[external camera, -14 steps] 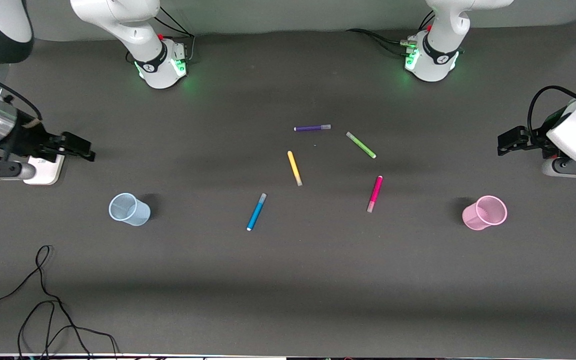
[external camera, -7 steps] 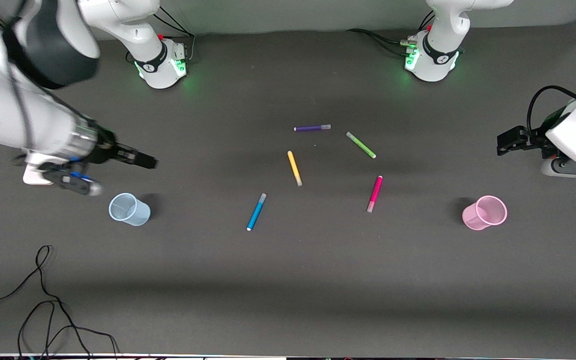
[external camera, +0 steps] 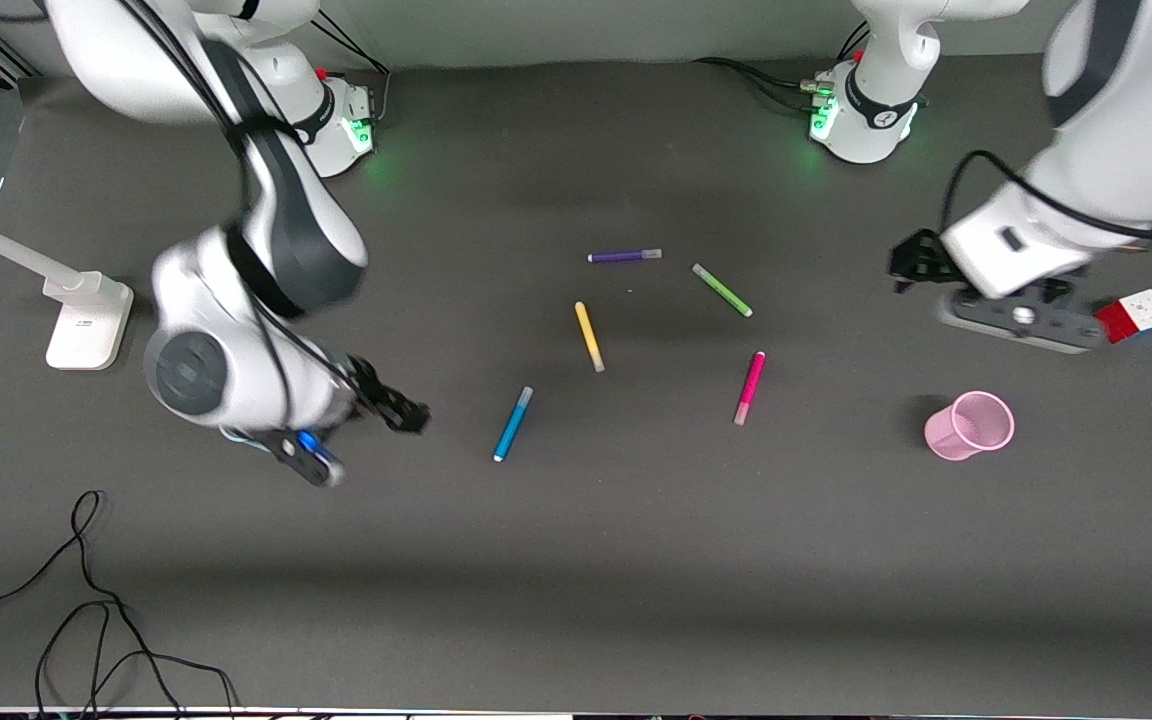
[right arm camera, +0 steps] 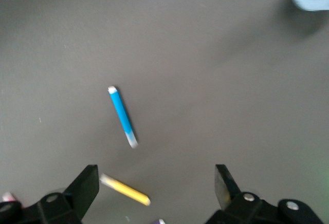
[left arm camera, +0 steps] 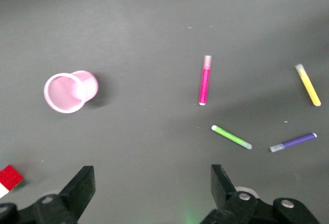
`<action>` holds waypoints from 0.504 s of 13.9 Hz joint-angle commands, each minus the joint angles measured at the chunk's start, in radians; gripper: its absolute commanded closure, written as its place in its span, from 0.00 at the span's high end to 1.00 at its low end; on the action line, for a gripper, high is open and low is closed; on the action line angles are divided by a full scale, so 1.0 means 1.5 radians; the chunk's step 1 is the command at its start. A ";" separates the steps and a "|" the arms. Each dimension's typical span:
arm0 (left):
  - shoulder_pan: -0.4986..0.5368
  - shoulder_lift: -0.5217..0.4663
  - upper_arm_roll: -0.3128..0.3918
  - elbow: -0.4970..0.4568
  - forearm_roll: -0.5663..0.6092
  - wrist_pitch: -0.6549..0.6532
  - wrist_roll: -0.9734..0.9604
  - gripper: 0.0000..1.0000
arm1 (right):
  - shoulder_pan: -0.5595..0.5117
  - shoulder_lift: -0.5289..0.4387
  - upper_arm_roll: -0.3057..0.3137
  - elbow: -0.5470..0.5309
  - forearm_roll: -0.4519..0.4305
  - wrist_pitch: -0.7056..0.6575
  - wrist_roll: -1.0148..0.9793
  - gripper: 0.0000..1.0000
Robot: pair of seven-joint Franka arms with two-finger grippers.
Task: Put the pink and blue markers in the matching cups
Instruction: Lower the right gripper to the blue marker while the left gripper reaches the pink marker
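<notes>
- Dark grey table [external camera: 636,560]: blue marker [external camera: 512,424] and pink marker [external camera: 749,387] lie flat, not yet picked.
- Right gripper [external camera: 398,409], jaws wide, hangs at the blue marker's nine o'clock, probably approaching.
- Left gripper [external camera: 908,262], jaws wide, hangs at the pink cup's [external camera: 969,426] eleven o'clock.

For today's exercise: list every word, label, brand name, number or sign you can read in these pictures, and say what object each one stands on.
No text can be read anywhere.
White stand near the right arm's end: a small dark mark, too small to read.
Each arm's base carries a small dark emblem, too small to read.
Pink marker, blue marker, pink cup, colour cube: no lettering visible.
</notes>
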 commanded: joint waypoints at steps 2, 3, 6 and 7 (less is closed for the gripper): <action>-0.043 0.017 -0.040 -0.015 0.008 0.040 -0.050 1.00 | 0.060 0.086 -0.007 0.029 0.004 0.090 0.100 1.00; -0.053 0.023 -0.040 -0.024 0.008 0.054 -0.057 1.00 | 0.081 0.107 -0.008 0.029 0.001 0.121 0.127 1.00; -0.055 0.031 -0.040 -0.106 0.008 0.168 -0.058 1.00 | 0.104 0.152 -0.009 0.028 -0.008 0.148 0.134 1.00; -0.055 0.031 -0.040 -0.143 0.009 0.214 -0.057 1.00 | 0.104 0.161 -0.009 0.028 -0.015 0.149 0.134 1.00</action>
